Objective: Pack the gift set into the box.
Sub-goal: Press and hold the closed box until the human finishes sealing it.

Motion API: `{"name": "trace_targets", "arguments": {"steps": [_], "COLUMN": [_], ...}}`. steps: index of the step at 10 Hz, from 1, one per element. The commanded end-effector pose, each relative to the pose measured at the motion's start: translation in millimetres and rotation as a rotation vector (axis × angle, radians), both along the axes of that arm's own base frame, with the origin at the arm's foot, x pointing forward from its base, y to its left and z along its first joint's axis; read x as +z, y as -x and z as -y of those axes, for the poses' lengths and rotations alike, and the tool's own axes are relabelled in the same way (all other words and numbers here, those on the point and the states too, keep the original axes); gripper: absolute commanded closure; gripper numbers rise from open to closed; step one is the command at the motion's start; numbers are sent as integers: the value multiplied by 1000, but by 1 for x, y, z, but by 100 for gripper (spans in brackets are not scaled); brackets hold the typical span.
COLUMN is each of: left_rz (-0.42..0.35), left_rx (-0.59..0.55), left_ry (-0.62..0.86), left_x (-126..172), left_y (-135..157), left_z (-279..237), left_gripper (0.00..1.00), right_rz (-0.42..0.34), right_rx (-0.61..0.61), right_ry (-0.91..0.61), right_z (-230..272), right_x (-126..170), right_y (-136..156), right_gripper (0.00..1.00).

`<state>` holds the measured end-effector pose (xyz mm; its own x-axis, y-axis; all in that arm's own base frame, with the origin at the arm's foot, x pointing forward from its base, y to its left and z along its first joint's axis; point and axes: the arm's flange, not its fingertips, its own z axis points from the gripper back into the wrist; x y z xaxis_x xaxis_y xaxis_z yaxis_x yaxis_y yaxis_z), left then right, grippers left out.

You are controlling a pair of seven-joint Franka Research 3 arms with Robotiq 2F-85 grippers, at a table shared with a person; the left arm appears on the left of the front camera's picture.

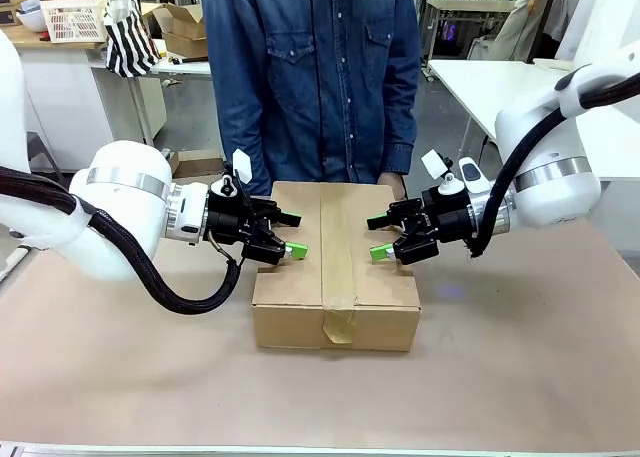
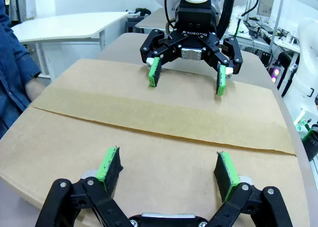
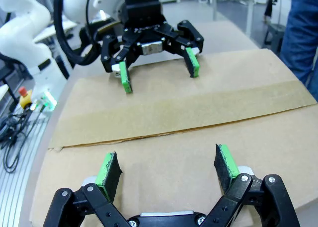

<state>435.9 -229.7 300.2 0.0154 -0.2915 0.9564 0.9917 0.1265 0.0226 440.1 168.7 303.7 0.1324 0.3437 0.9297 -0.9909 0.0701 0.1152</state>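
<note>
A: So, where's the box [image 1: 335, 267] sitting on my feed?

B: Dead centre of the table [image 1: 520, 377], flaps closed flat, with a strip of tape [image 1: 338, 267] running from 12 down to 6 across the lid and over the near face. I can't see inside it.

A: And my 2 claws?

B: The left gripper [image 1: 288, 235] is over the lid's 9 o'clock edge, the right gripper [image 1: 378, 236] over the 3 o'clock side. They face each other across the tape. Both are spread wide and hold nothing.

A: Are they touching the cardboard?

B: I cannot tell; from the wrist cameras the green pads [image 2: 110, 165] look just above it.

A: Anyone else there?

B: A person [image 1: 310, 67] in a denim shirt stands at 12, right behind the box.
</note>
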Motion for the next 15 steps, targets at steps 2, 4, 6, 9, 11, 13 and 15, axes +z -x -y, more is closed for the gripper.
{"name": "trace_targets", "arguments": {"steps": [2,4,6,9,11,13,15], "left_rz": [-5,-5,-5,-43,-121,-246,-448], "left_rx": [0,0,0,-78,42,71,140], "left_ry": [0,0,0,-11,-75,-37,85], "left_x": [-2,-2,-2,56,97,126,135], "left_y": [1,1,1,10,24,43,56], "left_z": [-1,-1,-1,5,-28,-71,-123], "left_gripper": [0,0,0,0,0,0,0], "right_rz": [0,0,0,-231,-348,-500,-595], "right_rx": [-16,-16,-16,6,-171,-105,-255], "right_ry": [0,0,0,-136,-3,-48,-178], "right_z": [0,0,0,8,36,73,139], "right_x": [-1,-1,-1,30,60,92,127], "right_y": [0,0,0,-4,20,64,103], "right_gripper": [0,0,0,0,0,0,0]}}
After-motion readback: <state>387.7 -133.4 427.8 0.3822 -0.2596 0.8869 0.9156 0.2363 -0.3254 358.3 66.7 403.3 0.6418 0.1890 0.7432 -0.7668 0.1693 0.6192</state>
